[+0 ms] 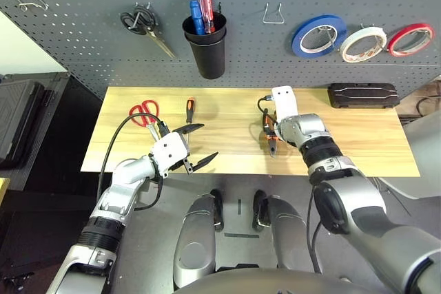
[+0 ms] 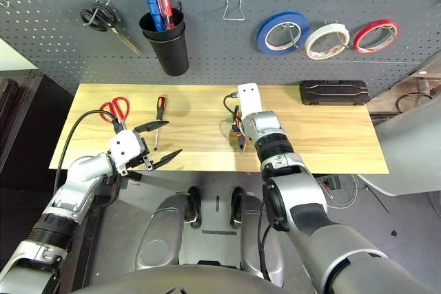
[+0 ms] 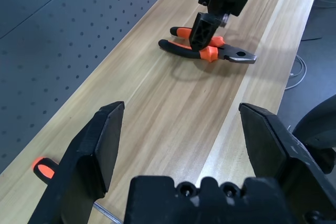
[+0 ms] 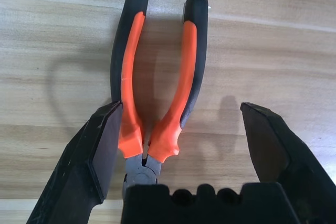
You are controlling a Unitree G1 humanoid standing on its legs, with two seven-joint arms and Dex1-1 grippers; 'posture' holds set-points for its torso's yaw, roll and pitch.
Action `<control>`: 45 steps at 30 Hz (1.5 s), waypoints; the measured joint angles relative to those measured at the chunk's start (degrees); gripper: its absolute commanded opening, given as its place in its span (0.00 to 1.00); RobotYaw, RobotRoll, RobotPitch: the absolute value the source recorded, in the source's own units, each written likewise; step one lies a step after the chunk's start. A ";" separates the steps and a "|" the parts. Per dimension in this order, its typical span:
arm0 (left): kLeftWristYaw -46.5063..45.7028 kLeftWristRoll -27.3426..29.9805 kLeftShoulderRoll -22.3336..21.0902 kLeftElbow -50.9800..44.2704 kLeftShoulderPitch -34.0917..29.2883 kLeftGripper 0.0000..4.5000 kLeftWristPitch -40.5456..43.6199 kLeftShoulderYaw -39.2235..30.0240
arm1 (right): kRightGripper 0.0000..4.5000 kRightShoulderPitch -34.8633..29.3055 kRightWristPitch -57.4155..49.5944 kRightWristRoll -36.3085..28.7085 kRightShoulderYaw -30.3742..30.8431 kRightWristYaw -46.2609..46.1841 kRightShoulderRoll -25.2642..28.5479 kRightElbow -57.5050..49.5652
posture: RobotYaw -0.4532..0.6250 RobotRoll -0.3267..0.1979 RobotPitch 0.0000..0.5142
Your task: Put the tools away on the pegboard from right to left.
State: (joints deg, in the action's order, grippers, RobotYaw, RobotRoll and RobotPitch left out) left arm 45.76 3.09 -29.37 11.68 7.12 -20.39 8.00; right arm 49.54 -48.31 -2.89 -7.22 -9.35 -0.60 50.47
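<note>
The orange-and-black-handled pliers point(image 4: 157, 77) lie flat on the light wooden desk point(image 1: 358, 142), near its middle, with the handles pointing toward the large dark grey perforated pegboard point(image 1: 83, 39) behind the desk. The right gripper point(image 4: 184, 145) is angled down over the pliers with its fingers spread wide; the pliers' pivot and lower handles sit between the two black fingers, closer to one finger than to the other. The fingers are not closed on the pliers.

The left gripper point(image 1: 193, 146) hangs at the desk's front left edge, fingers fully apart and holding nothing.

The red-handled scissors point(image 1: 145, 111) lie at the left end of the desk. The thin screwdriver with an orange-and-black handle point(image 1: 189, 111) lies just beside them, toward the centre.

The white tape roll point(image 1: 364, 43) hangs on the pegboard, between a blue tape roll point(image 1: 318, 35) and a red tape roll point(image 1: 411, 39). Black-handled scissors point(image 1: 141, 24) hang at the upper left of the pegboard, next to a black cup point(image 1: 207, 49) holding markers. A black rectangular case point(image 1: 363, 94) rests at the desk's back right.
</note>
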 measured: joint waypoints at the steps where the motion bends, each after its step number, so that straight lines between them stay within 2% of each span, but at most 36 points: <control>1: -0.01 0.00 -0.01 -0.02 -0.15 1.00 0.00 0.00 | 0.99 0.17 -0.11 -0.35 -0.53 -0.26 -0.11 0.32 | 0.59 0.62 0.59; 6: -0.03 0.01 -0.03 -0.34 -0.79 1.00 0.00 0.00 | 0.99 0.35 -1.05 -1.87 -3.39 -1.86 -0.97 0.58 | 0.59 0.62 0.59; 10: -0.08 0.01 -0.03 -0.43 -0.80 1.00 0.00 -0.01 | 0.99 -1.62 -1.05 -1.44 -2.00 -1.48 -1.34 0.45 | 0.59 0.62 0.60; 20: -0.21 0.01 -0.01 -0.67 -0.89 1.00 0.02 0.00 | 0.99 -3.74 -4.20 -0.27 1.57 -0.01 -1.35 -7.84 | 0.58 0.62 0.60; 26: -0.23 0.03 0.22 -1.21 -0.90 1.00 0.27 0.04 | 0.99 -2.50 -3.60 -0.37 0.95 0.09 -0.99 -3.70 | 0.59 0.62 0.60; 33: -0.46 0.04 0.37 -2.22 -1.30 1.00 0.66 0.11 | 0.99 0.81 2.30 -0.24 0.49 2.11 -0.04 3.86 | 0.60 0.62 0.60; 36: -0.54 0.04 0.38 -2.38 -1.42 1.00 0.81 0.13 | 0.88 1.44 4.58 -0.24 0.53 2.42 -0.02 5.86 | 0.60 0.62 0.60; 39: -0.60 0.04 0.38 -3.14 -1.91 1.00 0.95 0.13 | 0.65 1.59 5.79 -0.25 0.49 2.46 0.04 6.64 | 0.60 0.62 0.60; 45: -0.60 0.04 0.38 -3.91 -2.22 1.00 1.31 0.13 | 0.64 1.60 5.98 -0.23 0.55 2.40 0.23 6.78 | 0.60 0.62 0.59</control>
State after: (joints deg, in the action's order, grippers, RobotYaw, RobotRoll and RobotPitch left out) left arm 45.15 3.12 -28.99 7.77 4.89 -19.09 8.14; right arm 51.13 -42.34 -3.12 -6.67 -6.95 -0.37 57.25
